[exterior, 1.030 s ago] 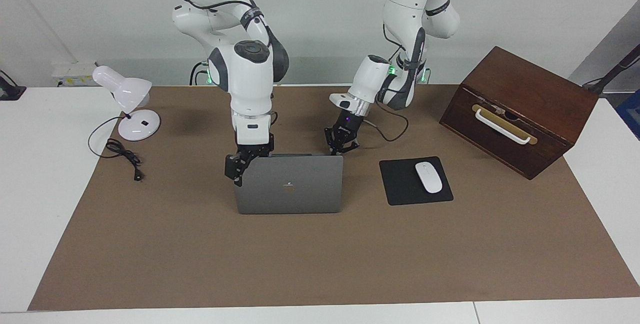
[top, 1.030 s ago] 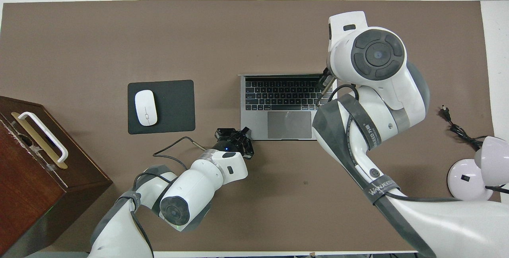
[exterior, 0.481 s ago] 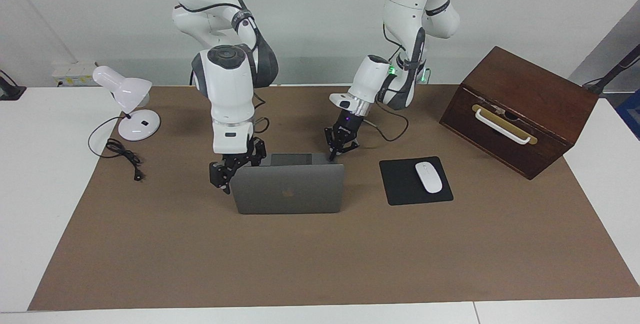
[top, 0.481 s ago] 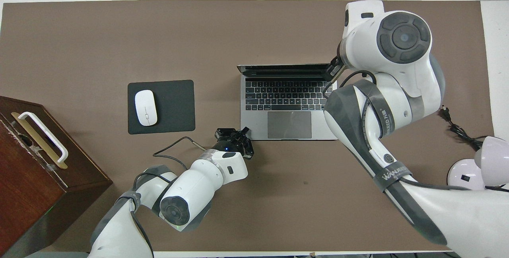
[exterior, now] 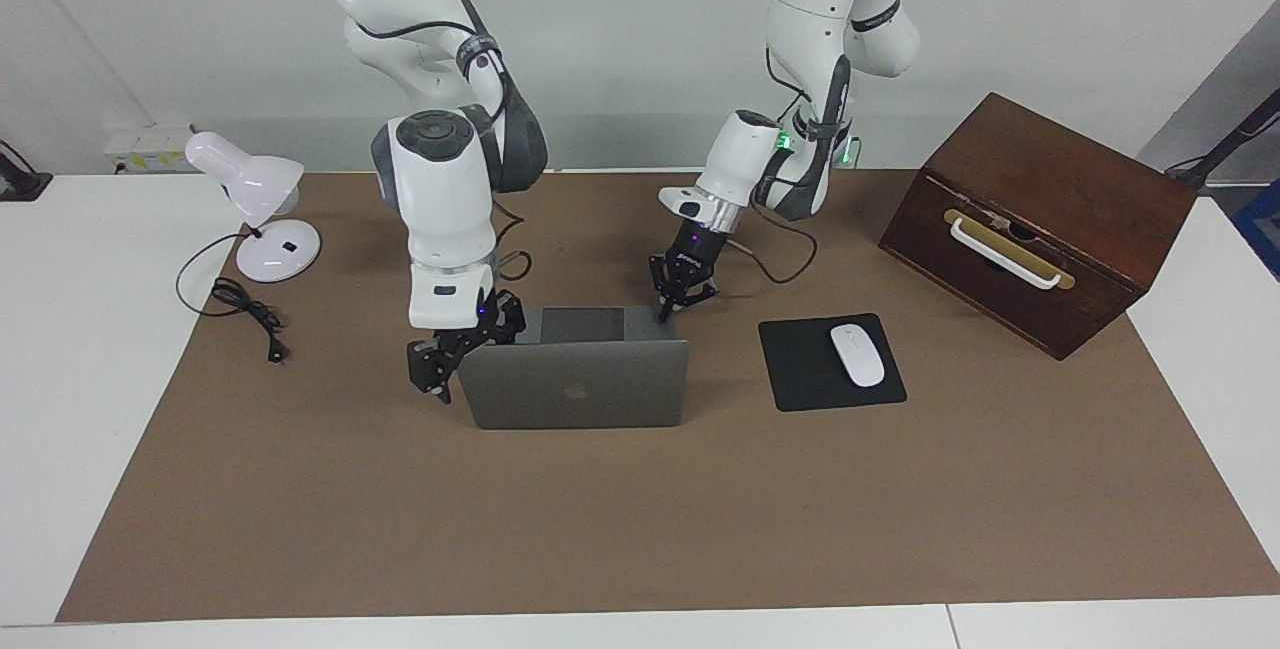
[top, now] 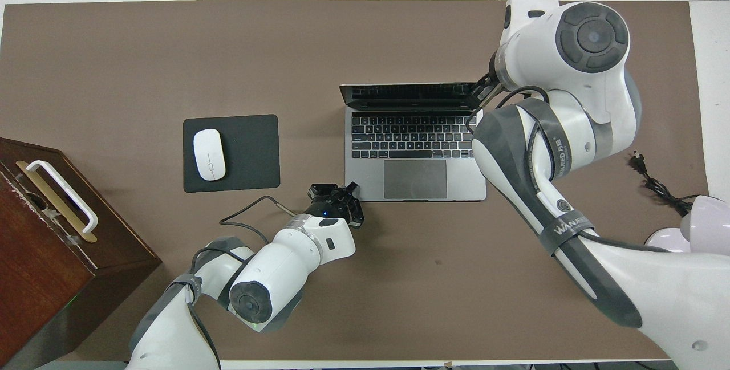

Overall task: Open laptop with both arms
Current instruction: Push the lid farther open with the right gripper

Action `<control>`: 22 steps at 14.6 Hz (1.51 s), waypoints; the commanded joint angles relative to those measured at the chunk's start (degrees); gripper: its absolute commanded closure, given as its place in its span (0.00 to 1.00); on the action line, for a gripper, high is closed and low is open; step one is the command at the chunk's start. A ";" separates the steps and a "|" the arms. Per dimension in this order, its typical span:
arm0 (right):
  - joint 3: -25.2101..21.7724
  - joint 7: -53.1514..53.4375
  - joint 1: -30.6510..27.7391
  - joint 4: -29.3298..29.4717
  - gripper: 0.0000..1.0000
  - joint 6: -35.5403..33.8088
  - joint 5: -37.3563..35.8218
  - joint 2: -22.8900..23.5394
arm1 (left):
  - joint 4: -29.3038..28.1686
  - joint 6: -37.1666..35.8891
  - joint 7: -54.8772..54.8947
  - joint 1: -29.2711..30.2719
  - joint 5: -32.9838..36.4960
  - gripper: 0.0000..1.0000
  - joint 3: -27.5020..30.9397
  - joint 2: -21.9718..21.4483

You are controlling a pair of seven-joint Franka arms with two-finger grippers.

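The silver-grey laptop (exterior: 575, 389) stands open in the middle of the brown mat, its lid with the dark apple logo leaning away from the robots. In the overhead view its keyboard and trackpad (top: 415, 170) show. My right gripper (exterior: 440, 384) is open at the lid's upper corner toward the right arm's end; it also shows in the overhead view (top: 478, 95). My left gripper (exterior: 668, 309) rests down at the corner of the laptop's base nearest the robots, toward the left arm's end, and shows in the overhead view too (top: 349, 188).
A black mouse pad (exterior: 800, 369) with a white mouse (exterior: 857, 355) lies beside the laptop toward the left arm's end. A brown wooden box (exterior: 1040, 219) with a white handle stands past it. A white desk lamp (exterior: 262, 209) and its cable (exterior: 245, 314) sit toward the right arm's end.
My right gripper has swung the lid farther open, from about upright to leaning away from the robots, moving down and outward with the corner. My left gripper has stayed at the base.
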 commanded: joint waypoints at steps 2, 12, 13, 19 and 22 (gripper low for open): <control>0.79 -0.85 -0.86 2.48 0.00 -4.97 4.28 0.13 | 0.86 0.79 0.35 0.32 1.55 1.00 0.51 2.83; 0.53 -0.58 -1.47 2.23 0.00 -20.88 5.44 -8.39 | 0.68 0.79 0.35 0.32 1.55 1.00 0.51 2.83; 0.53 0.55 -2.44 1.79 0.00 -22.63 5.61 -9.36 | 0.59 0.79 0.35 0.32 1.55 1.00 0.51 2.83; 0.53 9.61 -4.46 -1.12 0.00 -30.99 7.63 -14.29 | 0.51 0.79 0.35 0.32 1.55 1.00 0.51 2.83; 0.35 12.67 -4.82 -2.52 0.00 -32.41 8.08 -16.21 | 0.51 0.79 0.35 0.32 1.55 1.00 0.51 2.83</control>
